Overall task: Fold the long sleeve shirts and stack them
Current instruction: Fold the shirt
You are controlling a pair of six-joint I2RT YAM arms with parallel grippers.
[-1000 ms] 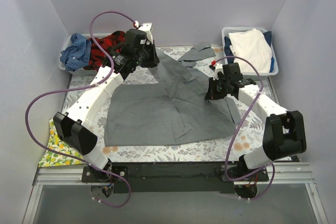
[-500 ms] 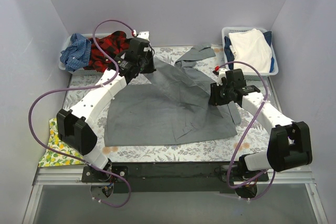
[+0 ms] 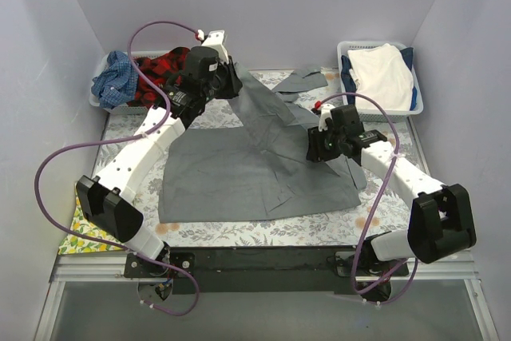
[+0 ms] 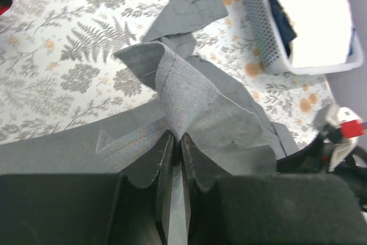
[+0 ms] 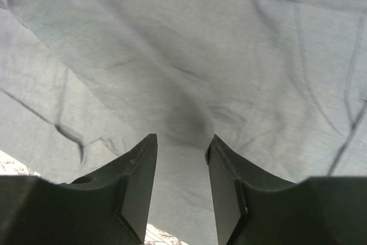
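Note:
A large plain grey long sleeve shirt lies spread over the fern-print table cover, one sleeve trailing toward the back. My left gripper is at the shirt's far left corner, shut on a raised fold of the grey cloth that stands up from its fingertips. My right gripper hovers over the shirt's right side, jaws open, with only flat grey cloth beneath and between the fingers. A red-black plaid shirt and a blue checked one are heaped at the back left.
A white basket at the back right holds white and dark blue cloth; in the left wrist view the basket's wall is near. A yellow lemon-print cloth hangs at the table's near left edge. Purple cables loop above both arms.
The right gripper has opened, released the grey shirt and shifted slightly left. The left gripper dipped forward, then moved back again with the shirt's corner still pinched.

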